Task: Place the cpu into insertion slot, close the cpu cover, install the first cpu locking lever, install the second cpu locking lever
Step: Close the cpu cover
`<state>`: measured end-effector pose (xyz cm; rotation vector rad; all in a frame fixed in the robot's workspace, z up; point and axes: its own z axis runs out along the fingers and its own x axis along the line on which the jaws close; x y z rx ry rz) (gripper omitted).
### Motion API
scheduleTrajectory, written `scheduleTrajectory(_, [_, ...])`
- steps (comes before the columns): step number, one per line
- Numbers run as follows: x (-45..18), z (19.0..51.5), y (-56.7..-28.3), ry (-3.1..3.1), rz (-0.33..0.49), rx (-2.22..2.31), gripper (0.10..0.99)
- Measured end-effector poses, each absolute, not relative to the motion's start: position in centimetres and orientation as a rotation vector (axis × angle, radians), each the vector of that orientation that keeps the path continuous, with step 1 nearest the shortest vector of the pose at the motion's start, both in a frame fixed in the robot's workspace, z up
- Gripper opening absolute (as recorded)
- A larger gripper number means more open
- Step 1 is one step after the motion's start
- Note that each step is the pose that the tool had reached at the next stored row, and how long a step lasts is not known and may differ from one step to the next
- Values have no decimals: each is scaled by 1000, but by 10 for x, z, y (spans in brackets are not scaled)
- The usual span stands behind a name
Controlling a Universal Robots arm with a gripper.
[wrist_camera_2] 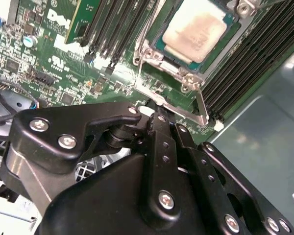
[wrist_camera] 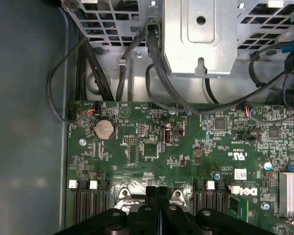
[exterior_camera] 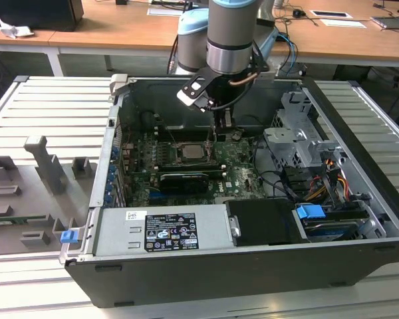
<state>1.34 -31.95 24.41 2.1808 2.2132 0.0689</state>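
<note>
The cpu (wrist_camera_2: 193,29) lies flat in the insertion slot (wrist_camera_2: 170,59) on the green circuit board (wrist_camera: 186,156). The cpu cover (wrist_camera_2: 149,55) looks to me to be still open, its frame standing up from the socket's side nearest the gripper. From the socket's near side the raised cover's metal frame reaches out toward my tool. In the second wrist view the gripper (wrist_camera_2: 159,120) sits just beside the open cover's free edge, with the chip beyond it. In the exterior view the chip lies toward the exterior view's left of the fingertips, close by. The fingers are pressed together, and I see nothing between them. The arm (exterior_camera: 229,33) stands nearly upright over the open computer case (exterior_camera: 253,266), wrist pointing straight down at the board.
</note>
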Motion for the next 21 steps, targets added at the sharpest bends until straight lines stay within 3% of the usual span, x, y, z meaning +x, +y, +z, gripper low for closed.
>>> scheduleTrajectory(21, [-4,236,-320,2212,72,2179,106])
